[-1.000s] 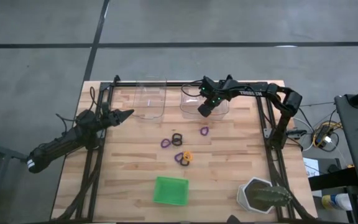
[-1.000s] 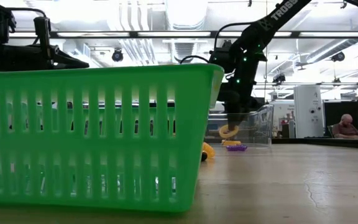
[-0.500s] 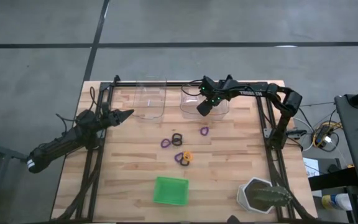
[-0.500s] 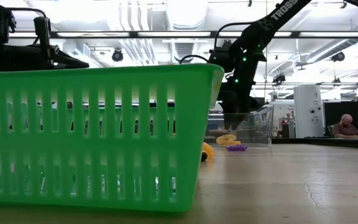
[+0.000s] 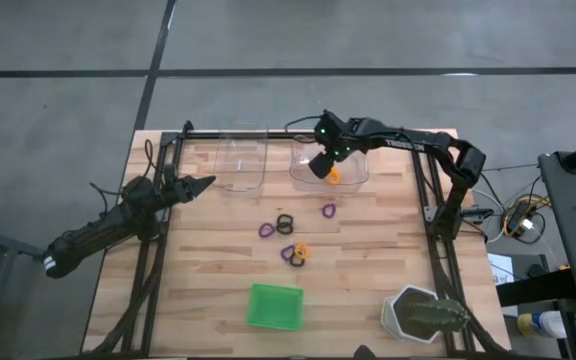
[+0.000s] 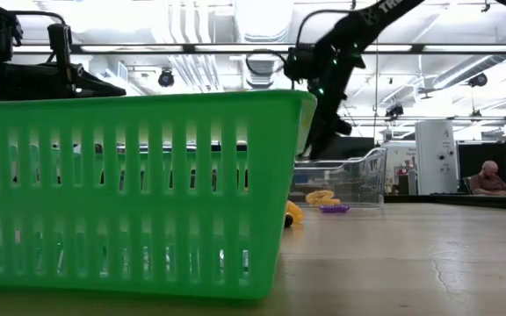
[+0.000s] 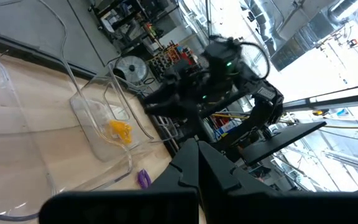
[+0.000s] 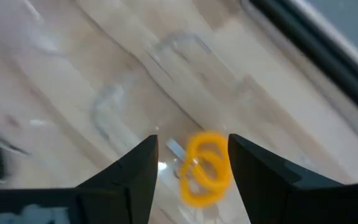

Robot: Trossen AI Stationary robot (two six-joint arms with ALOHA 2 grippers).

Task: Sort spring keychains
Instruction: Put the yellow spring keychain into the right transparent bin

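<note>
From above, my right hand (image 5: pixel 321 166) hangs over the clear tray (image 5: pixel 330 170), an orange keychain (image 5: pixel 334 176) just beside it inside. More keychains (image 5: pixel 285 223) lie nearer me on the table (image 5: pixel 368 260). My left hand (image 5: pixel 204 183) waits, pinched closed. From the right wrist, fingers (image 8: pixel 138 174) spread, orange keychain (image 8: pixel 205 167) between, untouched.

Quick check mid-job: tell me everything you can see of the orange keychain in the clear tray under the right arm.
The orange spring keychain looks like two overlapping bright orange rings of glossy plastic with a small pale metal piece beside them. It lies on the floor of the right-hand clear plastic tray, near the tray's front. The open right gripper hangs above it, apart from it; nothing holds it. The low view shows it resting low inside the tray wall.
</note>
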